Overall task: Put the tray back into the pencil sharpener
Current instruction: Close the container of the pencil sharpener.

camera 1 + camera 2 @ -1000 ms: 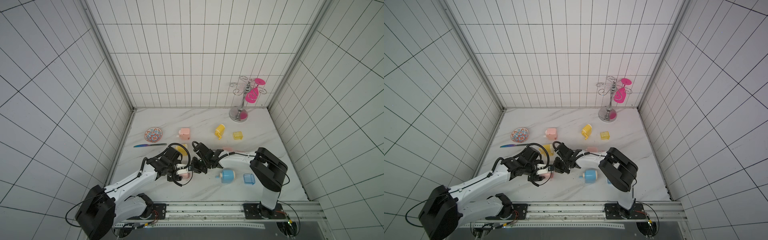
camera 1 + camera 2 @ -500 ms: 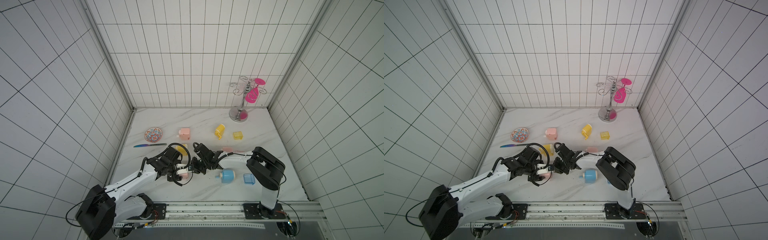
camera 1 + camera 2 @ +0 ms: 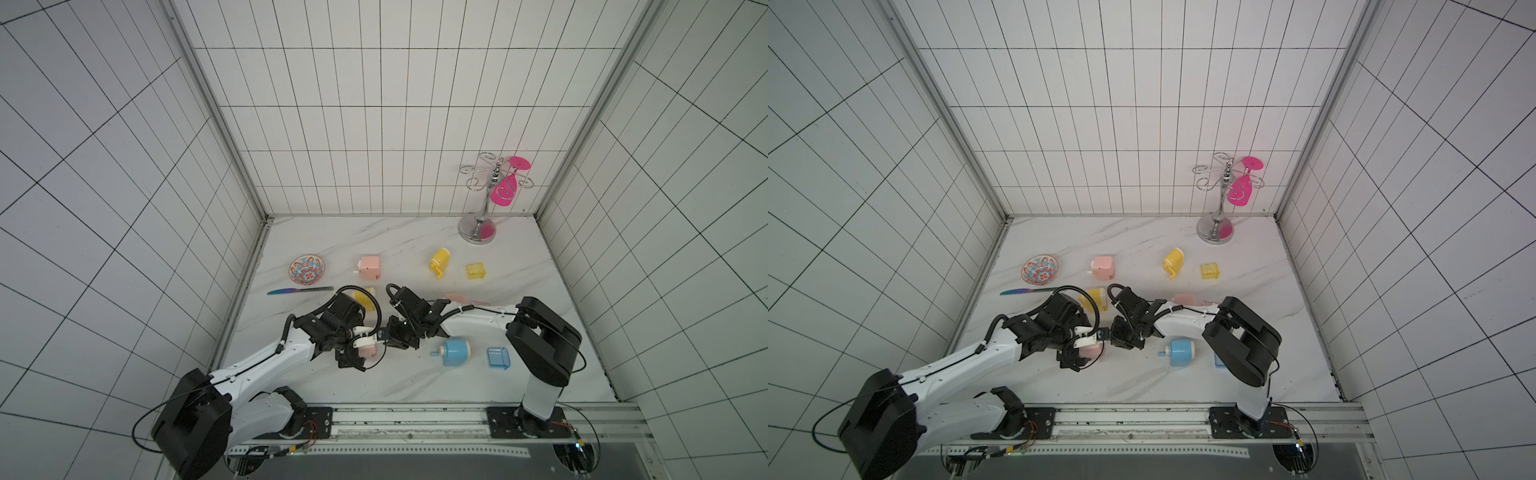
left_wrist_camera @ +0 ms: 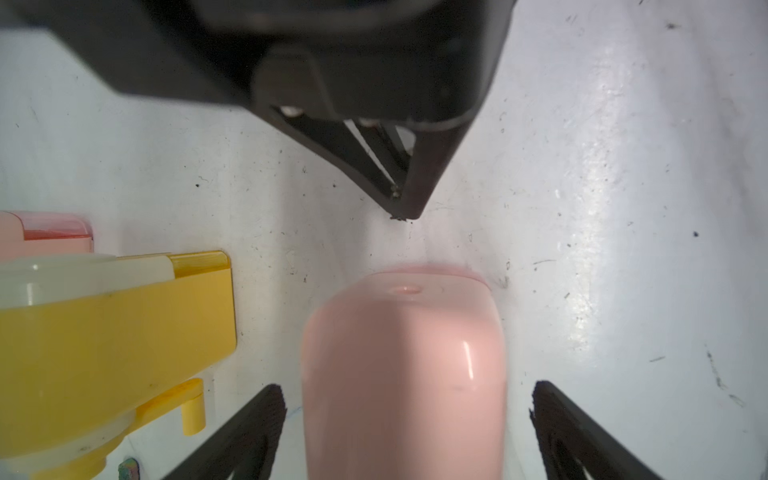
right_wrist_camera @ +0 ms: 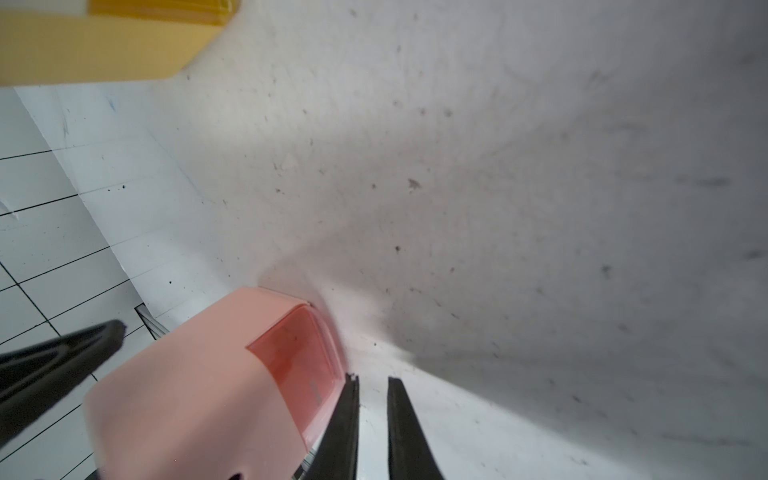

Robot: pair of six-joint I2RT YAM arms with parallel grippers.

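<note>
Sharpener (image 5: 199, 395) is pale pink, rounded, with translucent red tray (image 5: 299, 357) inset.

The pink sharpener (image 4: 403, 365) has a clear red tray (image 5: 299, 353); the yellow sharpener (image 4: 104, 332) has a whitish cap (image 4: 83, 274). The plate (image 3: 307, 269) bears a red-and-blue pattern on a pale ground, the table (image 3: 395, 241) is white with grey marble veins, and the glass (image 3: 505, 191) is magenta.
</note>
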